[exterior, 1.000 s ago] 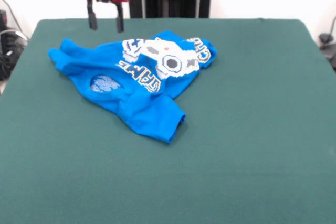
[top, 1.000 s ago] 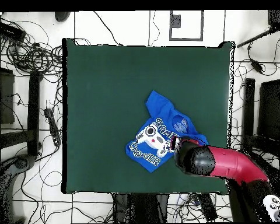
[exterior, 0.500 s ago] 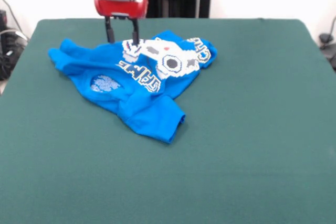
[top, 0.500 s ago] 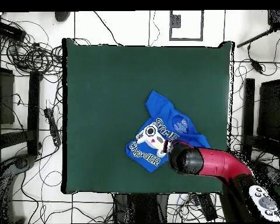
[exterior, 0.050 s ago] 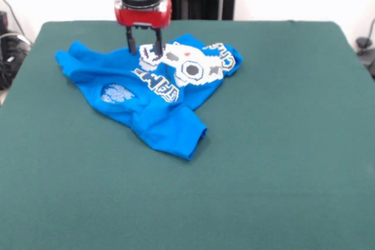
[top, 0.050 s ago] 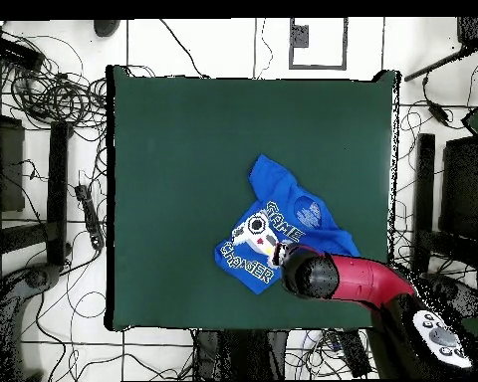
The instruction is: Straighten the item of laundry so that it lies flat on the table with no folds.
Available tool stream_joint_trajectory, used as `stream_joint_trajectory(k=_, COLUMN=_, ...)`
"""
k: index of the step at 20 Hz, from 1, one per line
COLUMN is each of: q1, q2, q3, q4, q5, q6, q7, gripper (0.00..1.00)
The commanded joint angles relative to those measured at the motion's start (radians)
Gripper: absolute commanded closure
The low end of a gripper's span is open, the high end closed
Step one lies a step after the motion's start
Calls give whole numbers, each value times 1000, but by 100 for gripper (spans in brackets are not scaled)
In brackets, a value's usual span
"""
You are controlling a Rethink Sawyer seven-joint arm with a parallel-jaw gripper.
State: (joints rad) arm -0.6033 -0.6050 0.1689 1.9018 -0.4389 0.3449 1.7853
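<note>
The item of laundry (exterior, 0.050 s ago: 153, 102) is a bright blue T-shirt with a white pixel print, lying crumpled and folded over itself on the left half of the green table (exterior, 0.050 s ago: 281, 144). A sleeve sticks out toward the near side. My gripper (exterior, 0.050 s ago: 145, 52) stands open, pointing straight down, with its two dark fingers (exterior, 0.050 s ago: 130, 44) at the shirt's far edge beside the white print. Its tips reach the cloth or hover just above it. In the overhead view the red arm (top, 0.050 s ago: 358, 281) covers the gripper and part of the shirt (top, 0.050 s ago: 283, 224).
The table (top, 0.050 s ago: 183, 149) spreads wide on the near and right sides of the shirt, most of all to the right in the front view. The overhead view shows cables (top, 0.050 s ago: 44, 90) and dark stands (top, 0.050 s ago: 427, 189) on the floor around the table's edges.
The gripper has come down and moved right, from above the table's far edge onto the shirt's far edge by the print. The shirt has barely shifted.
</note>
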Motion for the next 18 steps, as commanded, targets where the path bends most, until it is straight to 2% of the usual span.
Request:
stream_joint_trajectory(k=1, q1=45, q2=24, q3=5, q4=-30, q5=21, q6=-52, q7=137, gripper=0)
stream_joint_trajectory(k=18, q1=39, q2=4, q3=16, q4=-53, q5=30, q6=0, q7=99, gripper=0)
